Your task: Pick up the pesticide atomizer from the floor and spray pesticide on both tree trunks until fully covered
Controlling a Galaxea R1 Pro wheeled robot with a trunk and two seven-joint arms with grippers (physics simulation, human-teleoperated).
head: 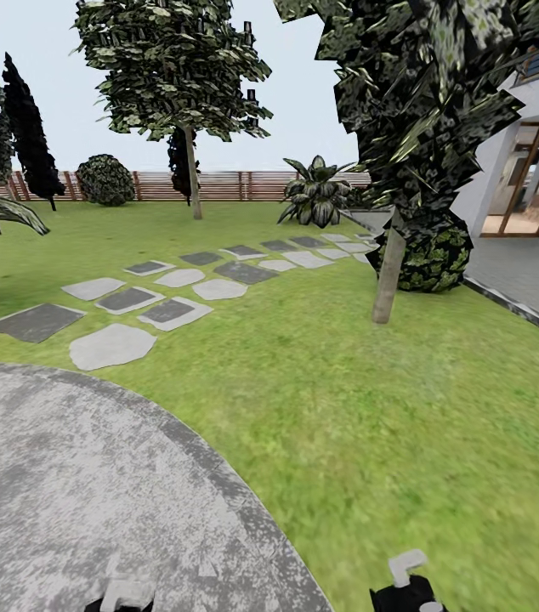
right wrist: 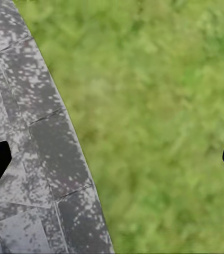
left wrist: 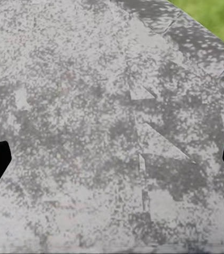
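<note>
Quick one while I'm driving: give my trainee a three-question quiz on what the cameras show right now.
1. True or false: the left gripper hangs over grass.
2. Which trunk stands nearer the robot? A) the near tree trunk by the house B) the far tree trunk by the fence
3. Fill in: the right gripper straddles the edge between paving and ____.

Key: 1 false, it is over grey paving. 2 A. 3 grass.

The lawn (head: 371,408) covers most of the frame. A round grey paved pad (head: 74,493) occupies the lower left, its curved edge meeting the grass. Flat stepping stones (head: 112,345), alternating light and dark grey, lie in the grass, running from centre left toward the upper right.
</note>
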